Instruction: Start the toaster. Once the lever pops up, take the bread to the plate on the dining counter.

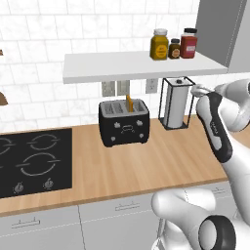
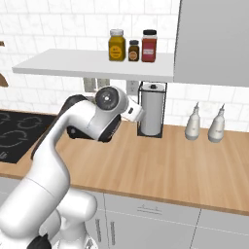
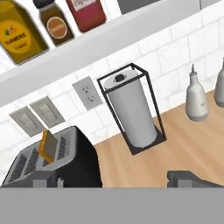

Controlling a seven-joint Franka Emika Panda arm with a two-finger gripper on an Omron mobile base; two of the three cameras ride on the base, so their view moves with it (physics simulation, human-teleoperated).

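Hand view shows my claw (image 3: 120, 183) as two dark tips at the bottom; whether they are spread I cannot tell. Just beyond, the glossy black toaster (image 3: 52, 164) holds one golden slice of bread (image 3: 48, 145) upright in a slot. Left base view alone shows its lever (image 1: 126, 129) between small knobs. Right base view and hand view show two white bottles (image 2: 193, 122) past the wire-framed paper towel roll (image 2: 151, 115). Three jars (image 1: 159, 44) line the shelf.
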